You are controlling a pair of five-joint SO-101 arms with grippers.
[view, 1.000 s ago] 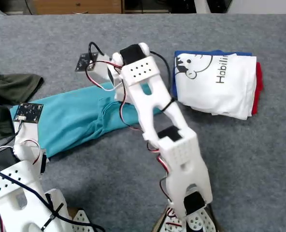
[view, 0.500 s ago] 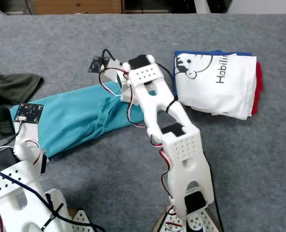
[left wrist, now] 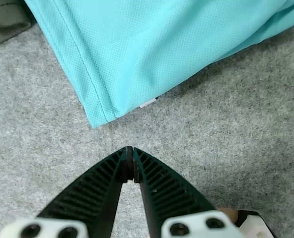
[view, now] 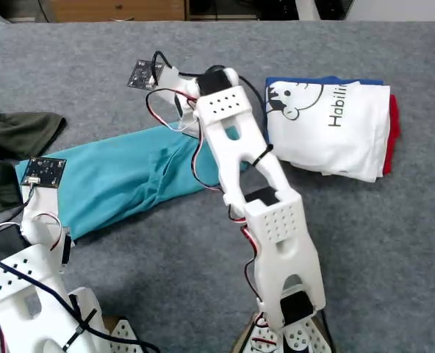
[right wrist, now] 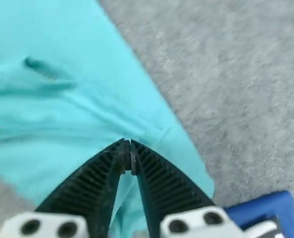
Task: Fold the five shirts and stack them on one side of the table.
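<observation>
Lying across the middle of the grey worktop, the teal shirt is seen as a long band folded lengthwise, with a rumpled ridge near its middle. It is judged light, soft and limp, of a thin knit that slides on itself. It would likely sag and lose its fold if lifted by 1 point, so it is best taken at a hemmed corner, or at both ends at once. The stitched hem should give the firmest pinch.

Just beside its right end a stack of folded shirts is set, white on top with blue and red edges showing beneath. How neatly the 2 lower ones are folded is hidden. At the worktop's left edge a dark olive shirt lies crumpled and is cut off by the frame.

The right gripper is held shut over the teal shirt's end near the stack. Whether cloth is caught between the jaws cannot be made out, and that end is covered by the arm in the high view. The left gripper is closed on nothing, over bare worktop just off the shirt's other hemmed corner. A small white label peeks out from under the hem there.
</observation>
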